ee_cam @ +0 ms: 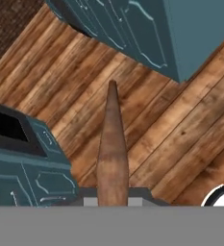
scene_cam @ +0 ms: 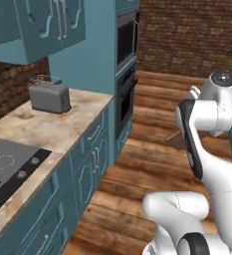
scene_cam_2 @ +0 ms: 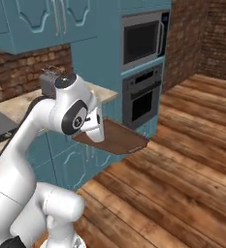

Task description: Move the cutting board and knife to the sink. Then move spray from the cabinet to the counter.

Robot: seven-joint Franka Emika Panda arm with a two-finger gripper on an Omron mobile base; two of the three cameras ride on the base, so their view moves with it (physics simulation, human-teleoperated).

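Observation:
My gripper [ee_cam: 112,201] is shut on the short end of the cutting board [scene_cam_2: 115,138], a dark brown wooden board held roughly level above the wooden floor, in front of the teal base cabinets. In the hand view the cutting board [ee_cam: 112,149] appears edge-on, running straight away from the fingers. A sliver of the board [scene_cam: 173,140] shows beside the arm in the left base view. The beige mottled counter [scene_cam: 72,124] lies to the left, with teal wall cabinets [scene_cam: 43,25] above it, doors closed. The knife, sink and spray are out of view.
A grey toaster [scene_cam: 49,96] stands at the far end of the counter, and a cooktop [scene_cam: 8,167] lies nearer. A tall teal unit holds a microwave [scene_cam_2: 142,41] and an oven [scene_cam_2: 142,100]. Brick walls stand behind, with open wooden floor [scene_cam_2: 182,164] to the right.

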